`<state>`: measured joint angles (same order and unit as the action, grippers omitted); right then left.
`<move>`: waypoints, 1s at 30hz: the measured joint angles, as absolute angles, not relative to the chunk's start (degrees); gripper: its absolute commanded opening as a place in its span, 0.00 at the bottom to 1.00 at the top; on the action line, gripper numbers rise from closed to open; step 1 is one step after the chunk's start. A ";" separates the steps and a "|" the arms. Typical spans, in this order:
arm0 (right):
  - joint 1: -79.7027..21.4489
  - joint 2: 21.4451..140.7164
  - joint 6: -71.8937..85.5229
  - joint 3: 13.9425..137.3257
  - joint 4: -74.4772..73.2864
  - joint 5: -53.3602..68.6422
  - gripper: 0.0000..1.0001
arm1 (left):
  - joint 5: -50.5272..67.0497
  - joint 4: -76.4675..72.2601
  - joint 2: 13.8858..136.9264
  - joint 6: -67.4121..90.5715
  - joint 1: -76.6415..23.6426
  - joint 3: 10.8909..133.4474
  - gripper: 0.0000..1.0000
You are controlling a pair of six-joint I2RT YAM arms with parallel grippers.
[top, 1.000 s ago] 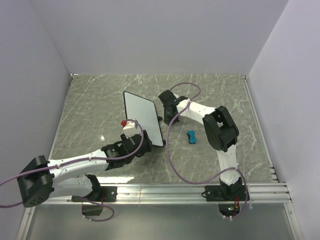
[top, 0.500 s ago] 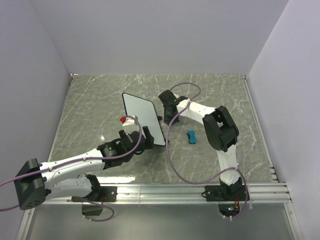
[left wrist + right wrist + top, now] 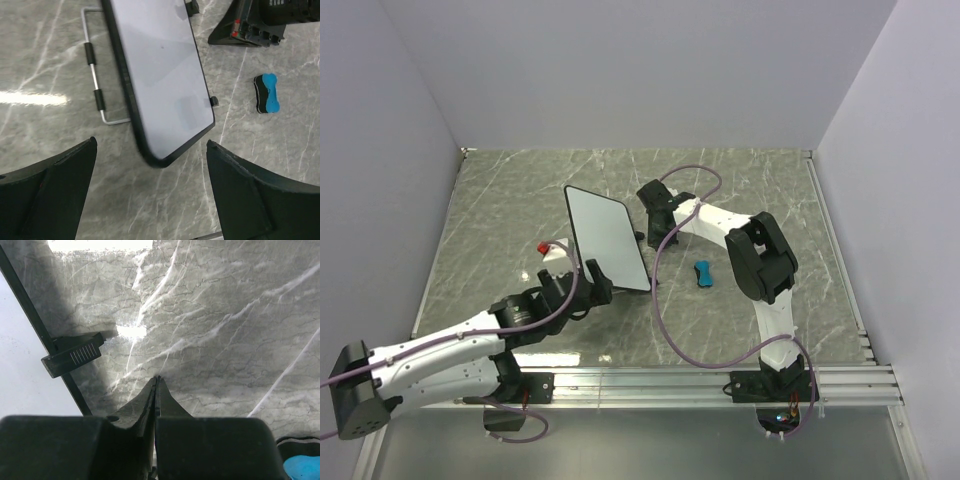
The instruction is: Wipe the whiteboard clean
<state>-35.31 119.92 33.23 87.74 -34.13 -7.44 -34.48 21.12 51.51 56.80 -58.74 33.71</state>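
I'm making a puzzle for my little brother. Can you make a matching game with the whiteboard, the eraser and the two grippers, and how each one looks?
Things:
1 whiteboard
2 eraser
3 left gripper
4 right gripper

Looks:
A shut, holding nothing
B blue
C open wide
D white with a black edge

Pairs: 1-D, 2-B, 3-C, 4-A

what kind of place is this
Probably a robotics lab test cell: a marble-pattern table boxed in by plain white walls, a left arm and right arm bolted to a metal rail, with a whiteboard and blue eraser set out.
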 measured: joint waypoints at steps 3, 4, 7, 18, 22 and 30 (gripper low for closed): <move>-35.31 119.92 33.39 87.74 -34.13 -7.44 0.05 | -35.55 24.47 48.16 58.11 -58.74 33.63 0.96; -35.31 119.92 33.43 87.77 -34.13 -7.44 0.12 | -36.03 25.54 46.98 58.41 -58.74 33.61 0.97; -35.31 119.92 33.63 87.79 -34.11 -7.29 0.39 | -37.32 28.58 43.79 59.55 -58.74 33.61 0.97; -35.31 115.68 33.26 88.01 -36.69 -8.36 0.85 | -40.58 39.51 38.81 60.40 -58.74 40.56 0.99; -35.33 106.96 33.21 85.76 -37.65 -9.02 0.89 | -41.95 42.39 39.29 59.11 -58.74 47.66 0.99; -35.55 80.66 34.30 70.37 -35.00 -1.08 0.92 | -43.46 45.39 41.54 56.64 -58.74 56.45 1.00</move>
<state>-35.55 80.66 34.30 70.37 -35.00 -1.08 -43.46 45.39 41.54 56.64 -58.74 56.45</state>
